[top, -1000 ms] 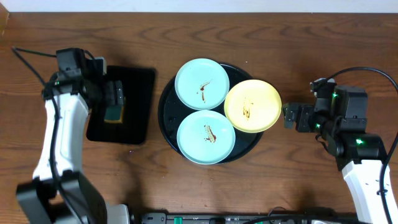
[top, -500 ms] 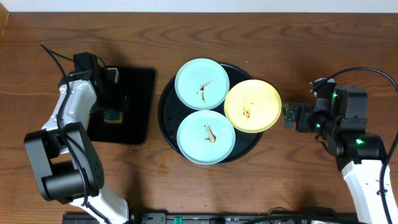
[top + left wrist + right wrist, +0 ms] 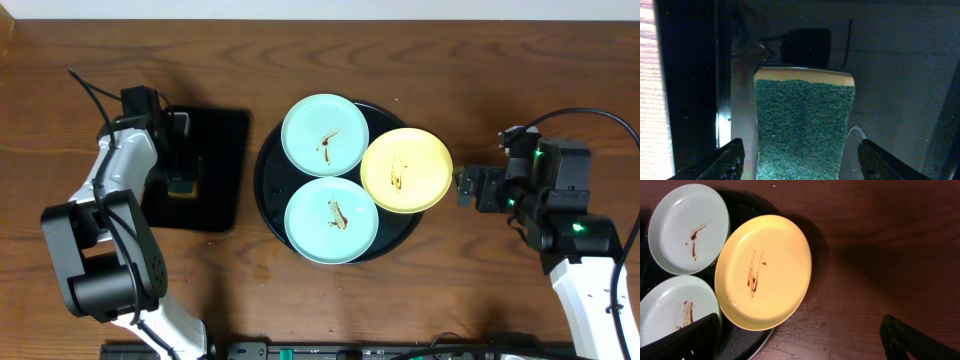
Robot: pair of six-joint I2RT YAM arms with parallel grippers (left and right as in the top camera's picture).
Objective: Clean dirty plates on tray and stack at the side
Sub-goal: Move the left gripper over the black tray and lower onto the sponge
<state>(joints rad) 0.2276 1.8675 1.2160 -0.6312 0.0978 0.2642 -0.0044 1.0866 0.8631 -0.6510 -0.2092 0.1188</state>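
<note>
At the left gripper [image 3: 800, 145]: jaws apart, 1 finger on either side of the sponge [image 3: 805, 120], which lies green side up with its yellow layer showing at the far edge. We see a narrow dark gap between each finger and the sponge in the left wrist view, so we record no grip. The sponge rests in the small rectangular tray [image 3: 215, 150] at the left of the table [image 3: 450, 60], the left arm reaching down over it.

At the right gripper [image 3: 800, 322]: jaws spread wide, nothing between them. It hangs well above bare wood just beside the yellow plate [image 3: 762, 272], not touching it (the overhead view shows a thin strip of table between the two).

Plates: all 3 sit on the round tray [image 3: 268, 170] at mid-table, none stacked at the side.
- The yellow plate is on the tray's right side and overhangs its rim toward the right gripper; brown streak at centre.
- The far mint plate [image 3: 324, 135] is at the tray's back; brown smear at centre.
- The near mint plate [image 3: 332, 220] is at the tray's front; brown smear at centre. Its edge meets the yellow plate's, and the yellow one appears to lie over it in the right wrist view.
</note>
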